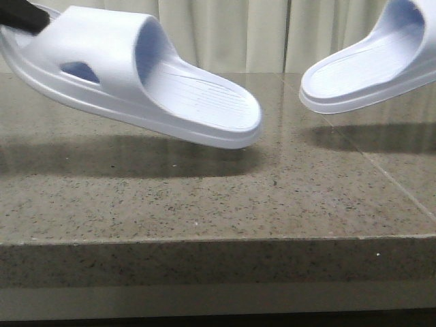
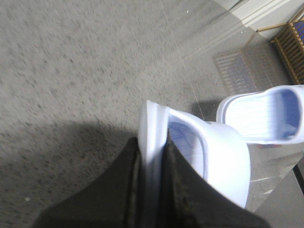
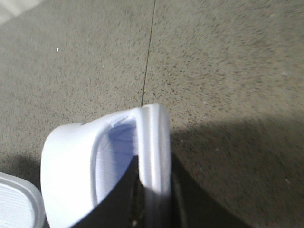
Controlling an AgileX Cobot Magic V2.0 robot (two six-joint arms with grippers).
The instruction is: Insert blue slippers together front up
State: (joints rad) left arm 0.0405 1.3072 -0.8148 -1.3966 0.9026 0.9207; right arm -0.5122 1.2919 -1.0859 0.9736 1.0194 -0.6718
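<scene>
Both blue slippers hang in the air above the stone counter (image 1: pixel 204 197). The left slipper (image 1: pixel 136 75) tilts down to the right, its oval cut-out (image 1: pixel 78 70) facing me and its open heel end low near the middle. My left gripper (image 1: pixel 24 19) is shut on its strap end at the top left. In the left wrist view the left gripper (image 2: pixel 152 138) clamps the sole edge (image 2: pixel 149 123). The right slipper (image 1: pixel 368 71) is higher at the right, its heel pointing left. My right gripper (image 3: pixel 155 156) is shut on that slipper's sole edge (image 3: pixel 154 133). The two slippers are apart.
The counter's front edge (image 1: pixel 218 238) runs across the front view, and a seam (image 1: pixel 368 157) crosses its right part. A pale curtain (image 1: pixel 225 34) hangs behind. In the left wrist view a wooden frame (image 2: pixel 289 47) and a floor mat (image 2: pixel 237 71) lie beyond the counter.
</scene>
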